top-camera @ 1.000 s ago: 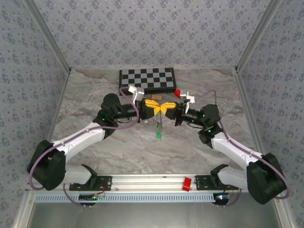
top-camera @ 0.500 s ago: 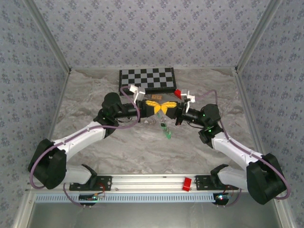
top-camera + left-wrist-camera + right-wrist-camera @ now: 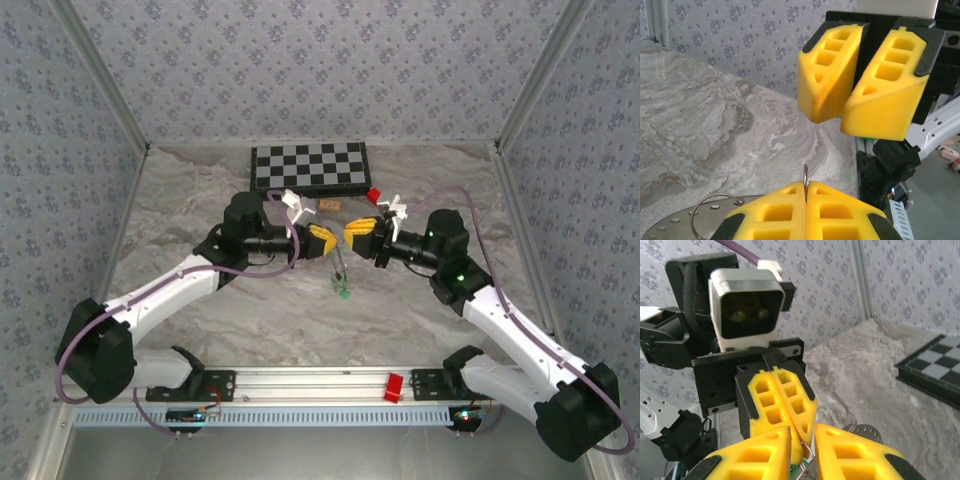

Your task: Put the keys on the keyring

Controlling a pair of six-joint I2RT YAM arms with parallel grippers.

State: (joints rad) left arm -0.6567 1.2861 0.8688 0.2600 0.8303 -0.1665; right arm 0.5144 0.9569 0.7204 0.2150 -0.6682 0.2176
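Note:
My left gripper (image 3: 322, 240) is shut on the keyring (image 3: 805, 179), which shows edge-on as a thin grey wire standing out of the closed yellow fingertips (image 3: 782, 210). Below the grippers hang the keys (image 3: 343, 288), green heads lowest. My right gripper (image 3: 357, 231) faces the left one, open, its fingers (image 3: 855, 452) just short of the left fingertip and the wire (image 3: 811, 454). Green shows just under that gap (image 3: 796, 471). A grey perforated disc (image 3: 867, 432) with a wire loop (image 3: 707, 212) hangs beside the left fingers.
A checkerboard (image 3: 310, 167) lies at the back of the marble table. A small red block (image 3: 374, 195) and an orange tile (image 3: 330, 205) sit in front of it, close behind the grippers. Another red block (image 3: 394, 387) rests on the front rail.
The two grippers, pressed together a second ago, now stand slightly apart. The right arm has drawn back to the right. The hanging keys swung right, then back.

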